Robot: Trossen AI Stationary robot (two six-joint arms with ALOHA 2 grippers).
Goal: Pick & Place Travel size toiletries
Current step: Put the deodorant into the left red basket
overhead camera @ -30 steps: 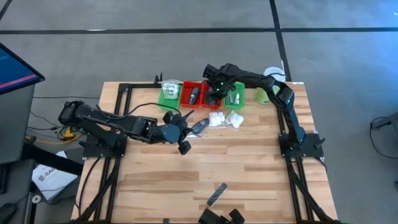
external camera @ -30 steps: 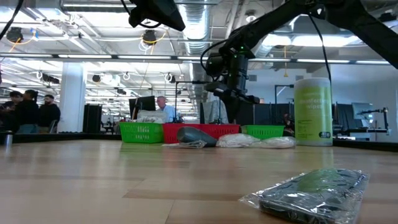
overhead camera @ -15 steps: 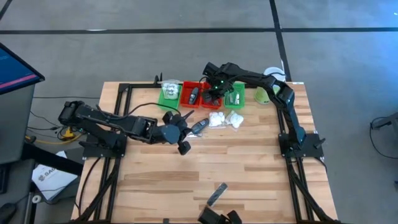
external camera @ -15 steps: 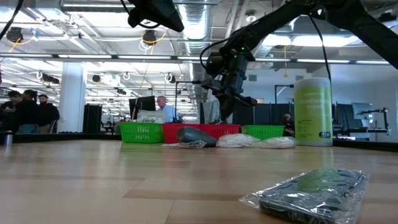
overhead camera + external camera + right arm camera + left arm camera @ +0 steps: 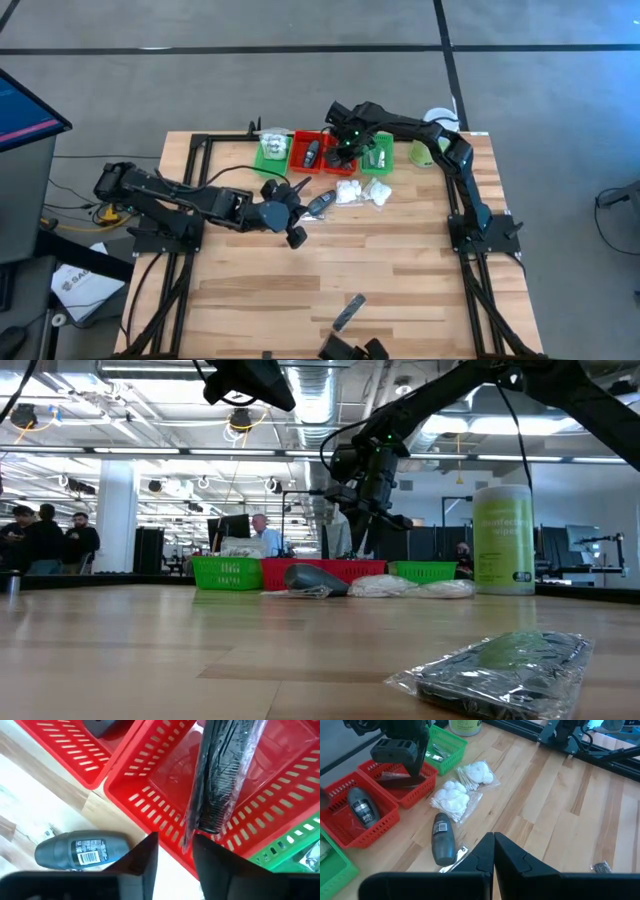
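Note:
My right gripper [image 5: 175,851] stands open over the right-hand red tray [image 5: 338,160], pointing steeply down. A black comb in clear wrap [image 5: 222,775] lies slanted in that tray, and its nearer end reaches between my fingertips. My left gripper [image 5: 493,851] is shut on nothing and hovers over the table near a dark grey roll-on bottle [image 5: 442,840], which lies on its side. Two white soft packets [image 5: 451,800] [image 5: 477,772] lie on the wood in front of the trays. Another dark bottle [image 5: 362,810] lies in the left-hand red tray [image 5: 308,152]. My right gripper's fingers stand on either side of the wrapped comb's nearer end [image 5: 189,837], coming from above. The rest of the comb lies across the red tray's floor and wall. Whether a finger touches the wrap, I cannot tell.
Green trays [image 5: 272,153] [image 5: 377,157] flank the red ones at the far edge. A tall pale green canister [image 5: 503,540] stands at the far right. Another wrapped dark bar [image 5: 500,665] lies near the table's front edge. Black frame rails run along both sides.
My right gripper has stayed over the red tray, tipped its wrist a little and opened its fingers. The wrapped comb, held out from the fingers before, now lies in the tray.

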